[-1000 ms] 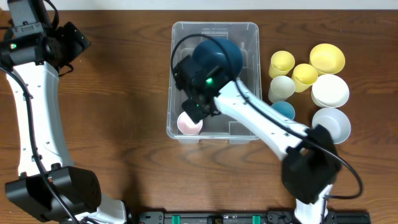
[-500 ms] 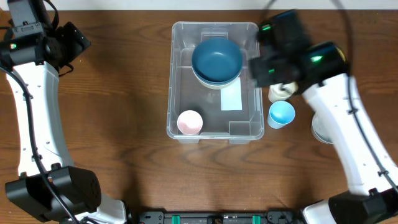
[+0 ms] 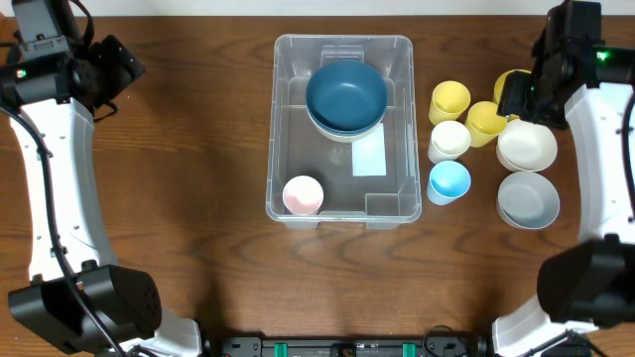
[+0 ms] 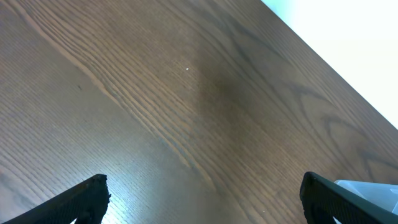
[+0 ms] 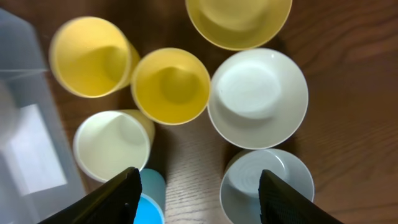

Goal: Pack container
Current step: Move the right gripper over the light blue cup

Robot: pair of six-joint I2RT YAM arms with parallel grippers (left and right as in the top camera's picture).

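From above, a dark brown wooden desk (image 3: 198,149) fills the frame. The clear container (image 3: 298,139) sits at upper centre. Inside it, a dark blue bowl (image 3: 345,94) lies at the upper end, a pink cup (image 3: 303,194) stands in the lower left corner, and a white label (image 3: 369,157) shows on the floor. To its right, on the desk, stand two yellow cups (image 3: 449,99) (image 3: 485,119), a cream cup (image 3: 448,139) and a light blue cup (image 3: 449,180). Further right are a white bowl (image 3: 527,146) and a grey bowl (image 3: 528,198). The right arm (image 3: 580,89) partly covers a yellow bowl (image 3: 506,84) at upper right. The left arm (image 3: 55,149) runs along the left edge.

In the left wrist view, bare wood grain fills the frame, with a pale strip at upper right. The left fingers (image 4: 87,196) sit at the two lower corners, wide apart and empty.

In the right wrist view, the right fingers (image 5: 112,199) are partly open above the cups and bowls, holding nothing. The container's clear corner shows at the left edge. The two yellow cups touch, the cream cup is below them, and the white bowl lies between the yellow bowl and the grey one.
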